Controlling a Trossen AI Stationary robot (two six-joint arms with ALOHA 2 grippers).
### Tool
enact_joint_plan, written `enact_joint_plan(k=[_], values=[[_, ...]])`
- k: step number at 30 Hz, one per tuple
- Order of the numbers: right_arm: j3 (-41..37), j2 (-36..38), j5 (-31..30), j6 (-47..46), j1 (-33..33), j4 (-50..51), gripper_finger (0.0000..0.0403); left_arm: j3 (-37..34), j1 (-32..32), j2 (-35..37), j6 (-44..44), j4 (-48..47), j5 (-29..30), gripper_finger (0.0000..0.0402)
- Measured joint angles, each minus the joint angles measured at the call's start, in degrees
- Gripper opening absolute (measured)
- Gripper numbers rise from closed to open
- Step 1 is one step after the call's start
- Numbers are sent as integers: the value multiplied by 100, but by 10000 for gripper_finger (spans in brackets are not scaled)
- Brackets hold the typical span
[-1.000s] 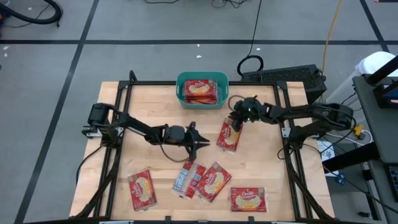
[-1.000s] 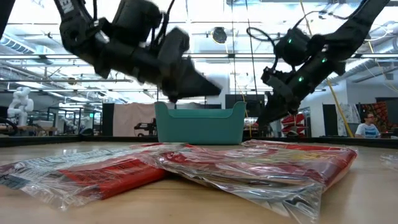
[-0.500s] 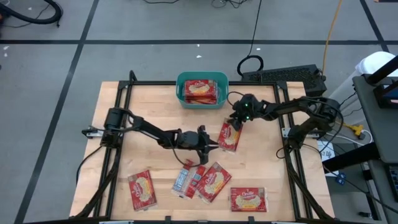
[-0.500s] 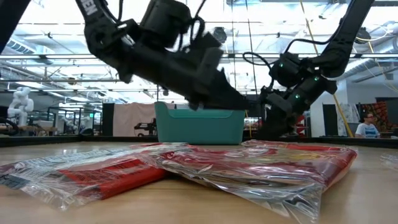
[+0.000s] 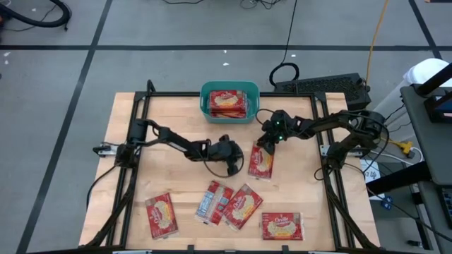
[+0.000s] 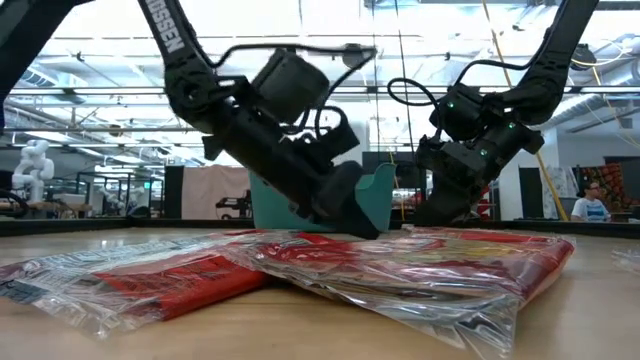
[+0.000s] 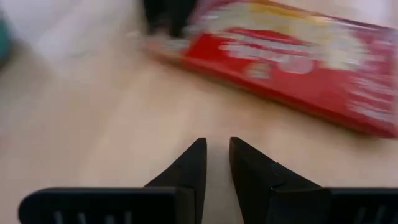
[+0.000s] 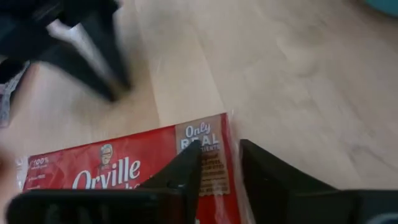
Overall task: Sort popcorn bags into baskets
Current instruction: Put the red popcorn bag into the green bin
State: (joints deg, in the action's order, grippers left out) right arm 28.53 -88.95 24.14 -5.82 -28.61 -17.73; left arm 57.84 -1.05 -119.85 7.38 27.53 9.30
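Observation:
A red popcorn bag point(image 5: 260, 162) with a cream label lies flat on the table's middle right. My right gripper point(image 5: 264, 144) is at its far end and closing on it; the bag also shows in the right wrist view point(image 8: 124, 171). My left gripper point(image 5: 240, 159) is low over the table just left of this bag, fingers nearly together and empty, and the bag lies ahead of it point(image 7: 292, 56). The teal basket point(image 5: 206, 99) stands at the far edge with red bags point(image 5: 228, 103) inside. My right gripper is closing on the bag at its far short end, by the corner with the brown patch point(image 8: 208, 134). One finger point(image 8: 183, 171) lies over the bag and the other point(image 8: 264, 168) beside its edge. The fingers slant down from the far right. The bag lies flat on the table.
Several more bags lie near the front edge: one at the left point(image 5: 161, 215), a silver-striped one point(image 5: 212, 202) against a red one point(image 5: 242, 206), and one at the right point(image 5: 282, 226). In the low view these fill the foreground point(image 6: 400, 265). A person sits far behind the table point(image 6: 592, 203).
My left gripper has gone toward the table's right edge and down, ending close beside the bag that my right gripper is closing on. My right gripper has sunk lower at the bag's far end, and the bag has slid slightly toward the near edge.

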Motion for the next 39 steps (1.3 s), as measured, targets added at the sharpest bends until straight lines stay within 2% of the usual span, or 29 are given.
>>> enact_joint_plan(k=[3, 7, 11, 17, 30, 34, 39], values=[[0, 0, -24, 22, 53, 28, 51, 14, -255, 24, 43, -227, -99, 72], [0, 7, -48, -99, 98, 41, 6, 17, -484, 109, 137, -512, -605, 72], [0, 78, -507, -220, 298, -42, 4, 12, -527, 109, 156, -478, -1062, 72], [-9, 480, -1212, -245, 665, 47, 1, 9, -514, 97, 334, -414, -1338, 72], [-4, 2190, -2277, -253, 1272, 1288, 0, -11, -498, 66, 670, 314, -2397, 74], [-4, 2491, -2439, -267, 1453, 1452, 0, -11, -500, 68, 799, 563, -2502, 103], [-4, 2680, -2451, -291, 1617, 1468, 0, -9, -500, 71, 1081, 858, -2508, 178]])
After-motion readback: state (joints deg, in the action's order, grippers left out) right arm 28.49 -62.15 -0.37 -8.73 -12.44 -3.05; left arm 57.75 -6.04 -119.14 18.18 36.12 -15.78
